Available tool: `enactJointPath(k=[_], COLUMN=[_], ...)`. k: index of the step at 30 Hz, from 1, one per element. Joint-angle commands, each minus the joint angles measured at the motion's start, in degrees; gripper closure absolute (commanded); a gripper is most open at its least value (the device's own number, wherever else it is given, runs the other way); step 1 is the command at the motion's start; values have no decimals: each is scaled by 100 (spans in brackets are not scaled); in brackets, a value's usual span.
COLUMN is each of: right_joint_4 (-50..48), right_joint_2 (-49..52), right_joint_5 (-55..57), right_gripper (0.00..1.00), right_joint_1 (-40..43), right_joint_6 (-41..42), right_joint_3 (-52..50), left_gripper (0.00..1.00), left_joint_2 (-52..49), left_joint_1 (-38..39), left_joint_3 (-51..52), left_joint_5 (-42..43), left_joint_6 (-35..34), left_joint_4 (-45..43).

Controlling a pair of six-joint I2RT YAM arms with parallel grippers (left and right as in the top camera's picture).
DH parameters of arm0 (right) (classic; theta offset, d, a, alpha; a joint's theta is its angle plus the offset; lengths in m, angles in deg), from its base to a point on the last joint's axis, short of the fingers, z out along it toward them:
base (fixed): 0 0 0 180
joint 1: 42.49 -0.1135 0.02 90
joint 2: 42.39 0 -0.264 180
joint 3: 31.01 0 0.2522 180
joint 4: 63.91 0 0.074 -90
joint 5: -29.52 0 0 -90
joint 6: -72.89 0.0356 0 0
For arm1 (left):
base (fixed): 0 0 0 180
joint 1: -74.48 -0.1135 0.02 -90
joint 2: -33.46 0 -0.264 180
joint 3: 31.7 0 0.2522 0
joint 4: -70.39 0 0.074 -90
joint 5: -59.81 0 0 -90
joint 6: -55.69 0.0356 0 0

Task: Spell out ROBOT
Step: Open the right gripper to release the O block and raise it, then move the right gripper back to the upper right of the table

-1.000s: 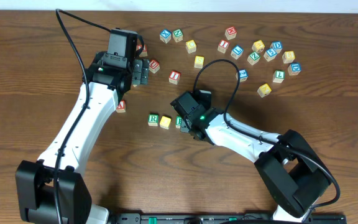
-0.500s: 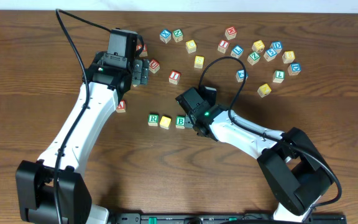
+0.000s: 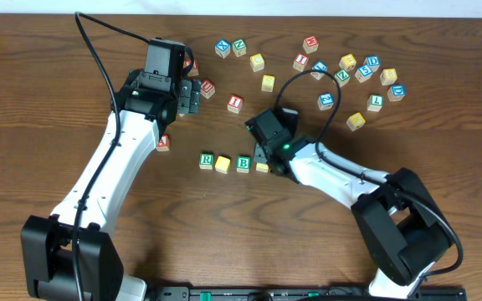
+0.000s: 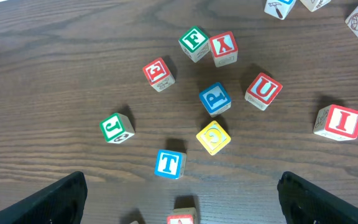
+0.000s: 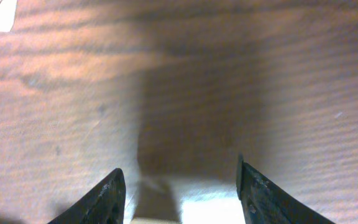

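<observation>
Overhead view bright, even, sharp; soft shadows on counter. Left wrist view crisp. Right wrist view blurred; dark shadow above right tool, pale washed-out patch below.

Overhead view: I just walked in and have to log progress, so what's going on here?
Two arms are spelling ROBOT with letter cubes. The row so far: green R, yellow cube, green B, second yellow cube. The right gripper sits at that last cube; whether it grips it is unclear. The left gripper hangs open over loose cubes, the blue T among them, not yet placed.
</observation>
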Motion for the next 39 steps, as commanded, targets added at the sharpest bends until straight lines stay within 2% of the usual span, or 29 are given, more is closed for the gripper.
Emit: enactJointPath(k=[1, 10, 20, 30, 39], right_joint_4=[-138, -304, -302, 118, 551], right_joint_2=[-120, -122, -122, -122, -127], right_joint_5=[98, 94, 98, 549, 636], right_gripper=[48, 52, 49, 44, 47], right_joint_1=[232, 619, 649, 649, 649], right_joint_6=[-264, -699, -1486, -2149, -2516], right_joint_3=[-31, -31, 44, 907, 1440], left_gripper=[4, 4, 4, 4, 4], left_joint_2=[142, 142, 142, 142, 142], left_joint_1=[-35, -35, -35, -35, -35], left_joint_3=[-105, -105, -105, -105, -105], left_joint_5=[-72, -72, -72, -72, -72], left_joint_6=[37, 37, 37, 37, 37], left_joint_4=[20, 20, 20, 22, 20])
